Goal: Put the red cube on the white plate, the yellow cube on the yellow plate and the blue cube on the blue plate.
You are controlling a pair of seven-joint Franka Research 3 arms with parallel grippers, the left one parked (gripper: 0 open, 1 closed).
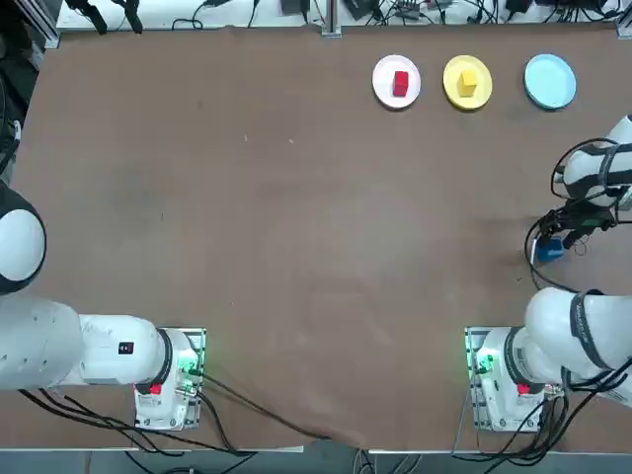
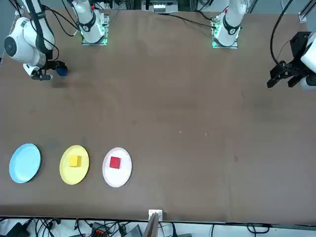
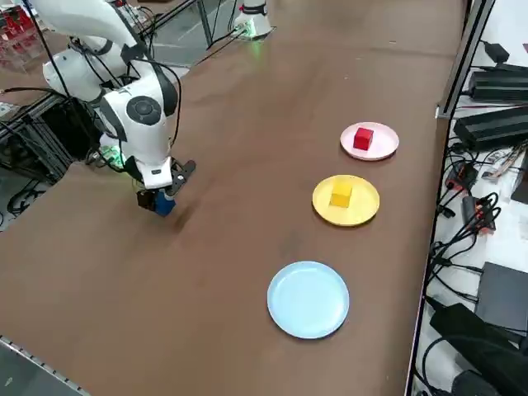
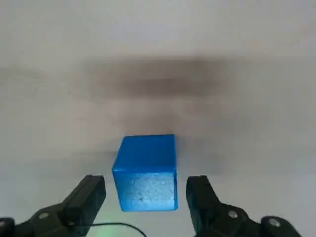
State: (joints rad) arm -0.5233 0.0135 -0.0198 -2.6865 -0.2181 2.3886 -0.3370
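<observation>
Brown desk [image 1: 247, 217] fills the room's middle — black cables [image 3: 470, 206] and power bricks [image 3: 499, 87] crowd the strip along one edge, metal frame [image 3: 33, 136] w/ more wiring at another.

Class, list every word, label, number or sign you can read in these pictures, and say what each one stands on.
None can be read.
The red cube, yellow cube, blue cube and the three plates carry no markings.
The open right gripper, around the blue cube, shows no lettering.
A small dark label on the parked left arm is too small to read.
</observation>
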